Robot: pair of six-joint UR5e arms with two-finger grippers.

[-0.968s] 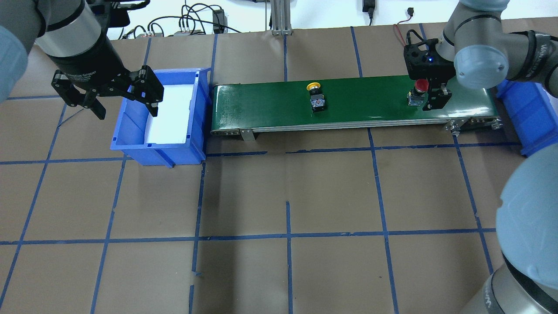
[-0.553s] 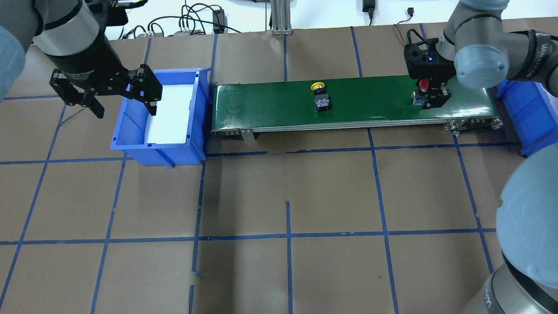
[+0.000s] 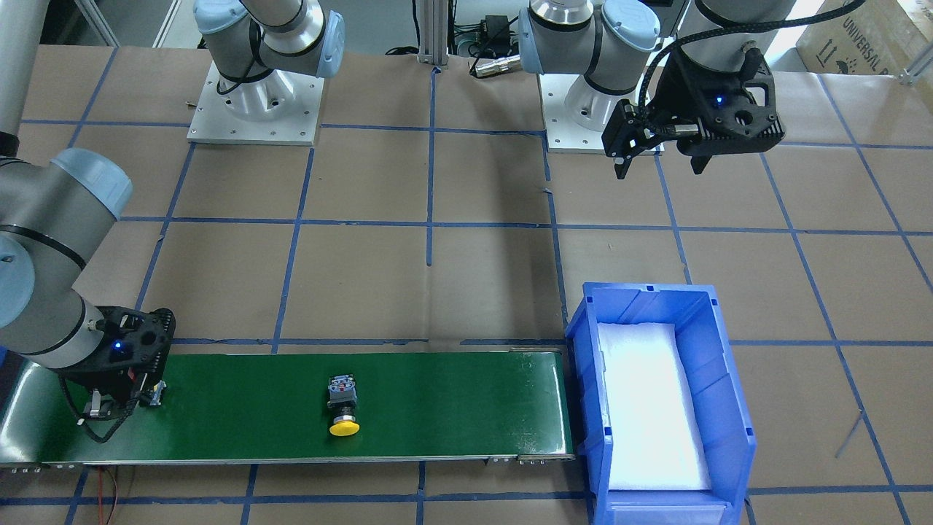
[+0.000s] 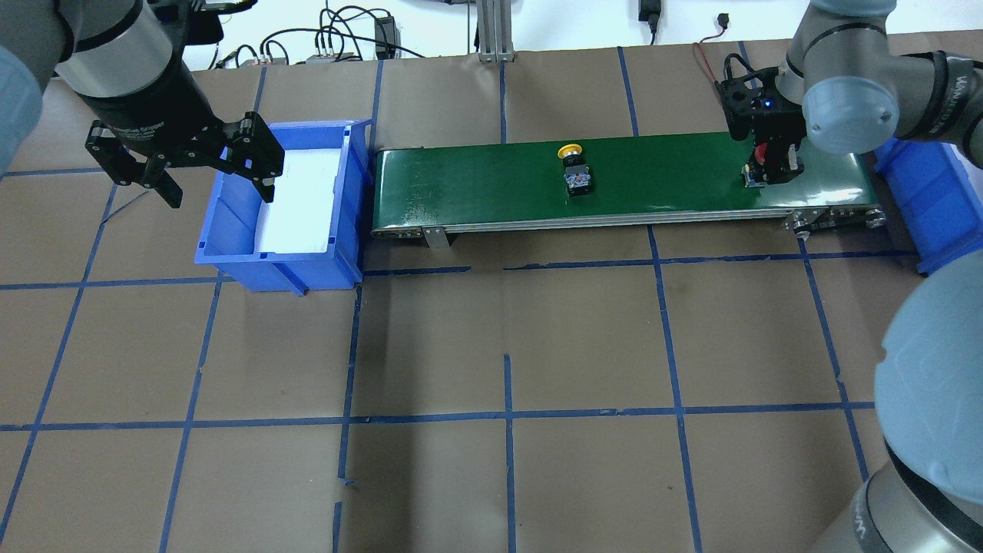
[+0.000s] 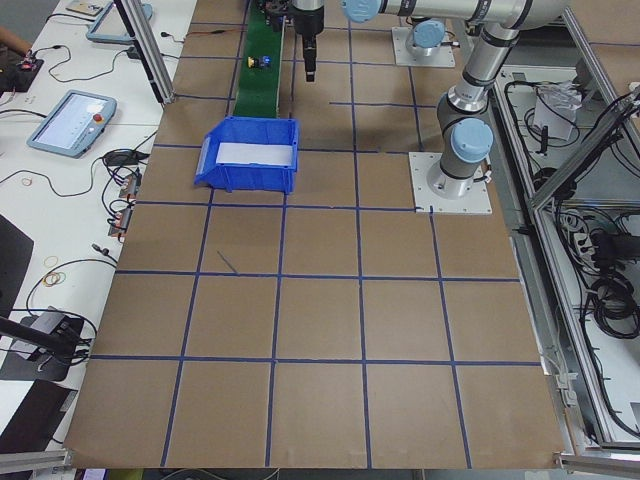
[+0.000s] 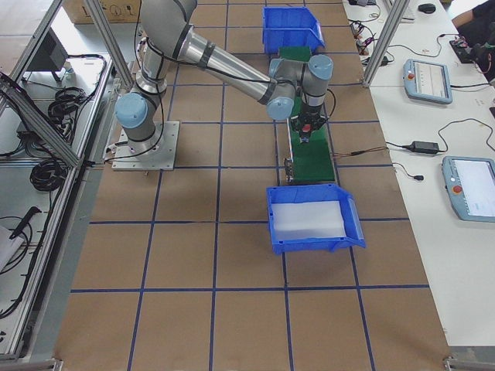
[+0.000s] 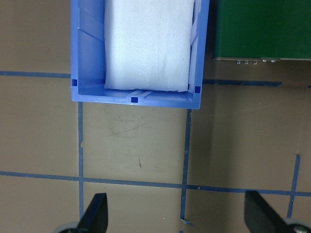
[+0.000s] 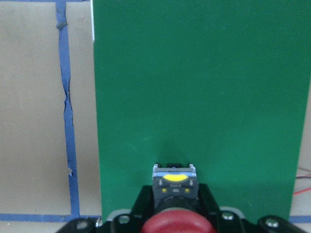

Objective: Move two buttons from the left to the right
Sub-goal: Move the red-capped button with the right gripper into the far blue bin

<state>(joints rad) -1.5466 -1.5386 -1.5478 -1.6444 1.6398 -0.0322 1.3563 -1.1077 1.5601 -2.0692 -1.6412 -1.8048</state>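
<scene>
Red button [image 8: 175,224]: clamped in R gripper [image 4: 774,170], pickup step; next lift, drop into bin [image 4: 918,200] beside. L gripper [image 4: 221,198] open.

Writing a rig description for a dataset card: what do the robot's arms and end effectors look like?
The left arm and right arm are silver-grey tubes with pale blue-grey round joint caps. The left end effector and right end effector are black, each with two linked fingers. Each wrist carries a black mount with a small blue light. A black braided cable runs along the left arm.
</scene>
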